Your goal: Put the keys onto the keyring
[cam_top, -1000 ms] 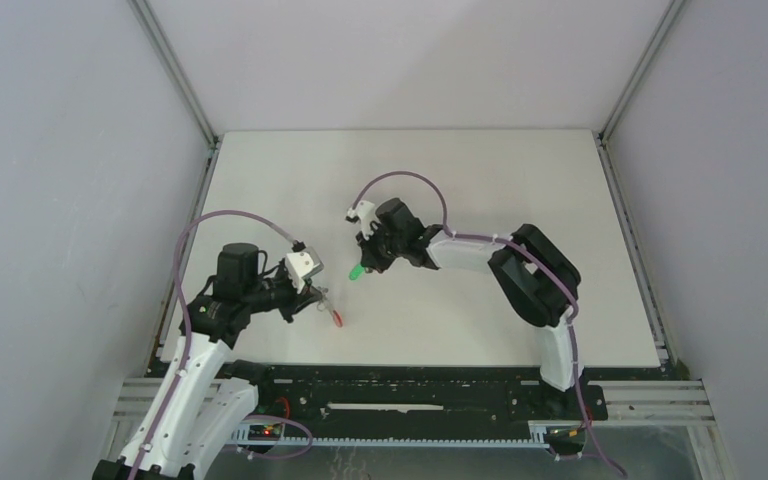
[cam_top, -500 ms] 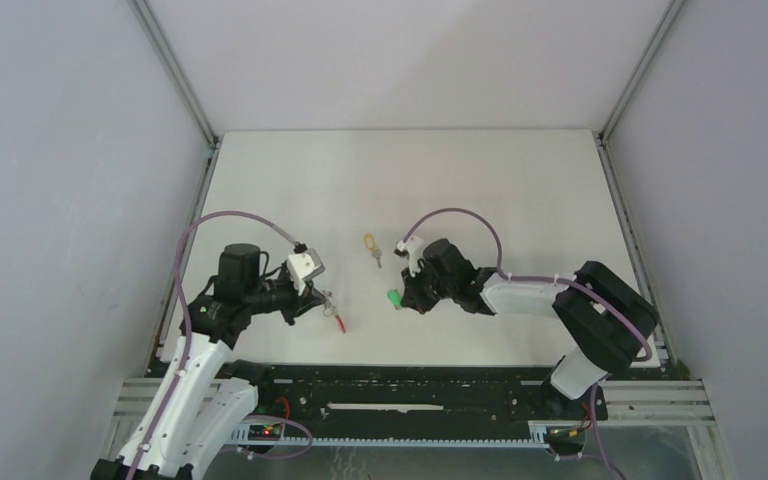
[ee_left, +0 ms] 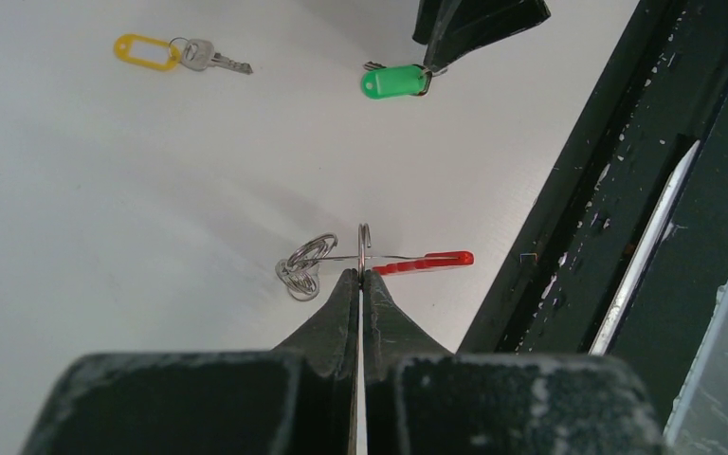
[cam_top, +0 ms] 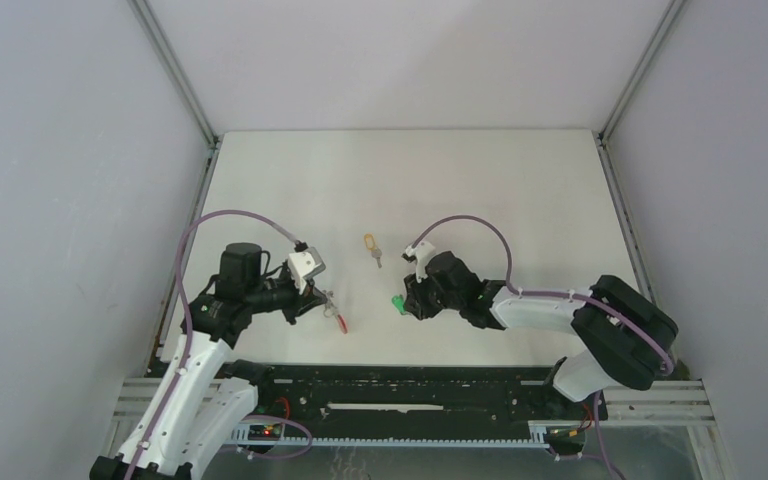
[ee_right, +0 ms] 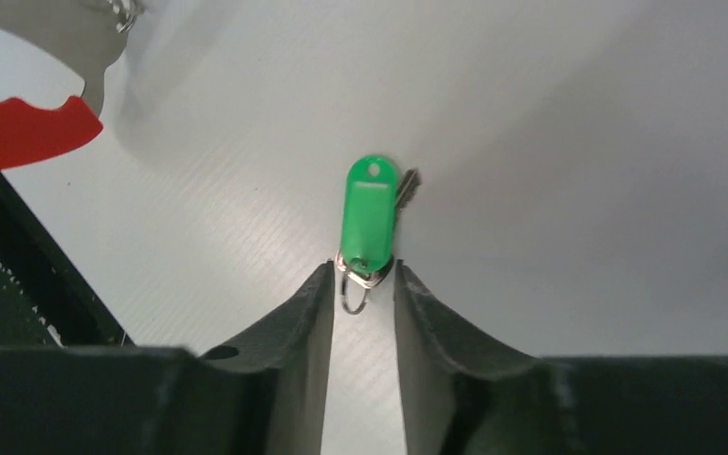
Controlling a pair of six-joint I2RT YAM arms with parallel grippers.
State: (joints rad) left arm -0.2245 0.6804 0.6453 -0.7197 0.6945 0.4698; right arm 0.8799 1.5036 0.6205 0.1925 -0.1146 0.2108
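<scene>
**Left jaws clamping the keyring while the green key is sitting at the tips of the parted right jaws**

The left gripper (ee_left: 362, 275) is pinching the keyring (ee_left: 424, 261) with its jaws pressed fully together on the thin grey ring, which is standing edge-on just past the tips. The keyring's red curved section is pointing off to one side of the jaws and its small wire loops are hanging on the other. It is being held well above the white table (cam_top: 520, 190), near the black frame (ee_left: 578, 218) along the table's near edge. The loops are not touching the surface.

The right gripper (ee_right: 363, 270) is reaching in from the other side, low to the table, well apart from the keyring and pointing toward it. Its jaws are standing narrowly apart. The green-headed key (ee_right: 368, 213) is lying on the table straight ahead of them, with the lower end of its green head sitting right at the tips. Its small split ring is lying loose in the gap between them. Whether the tips are touching the green plastic cannot be told. The metal blade is peeking out from behind the head on the far side.

The yellow-headed key (ee_left: 196, 55) is lying flat on the table by itself, farther from the arm bases than the green one and between the two arms. It is not touching either gripper.

In the right wrist view the keyring's red section is showing blurred at the upper left corner.
</scene>
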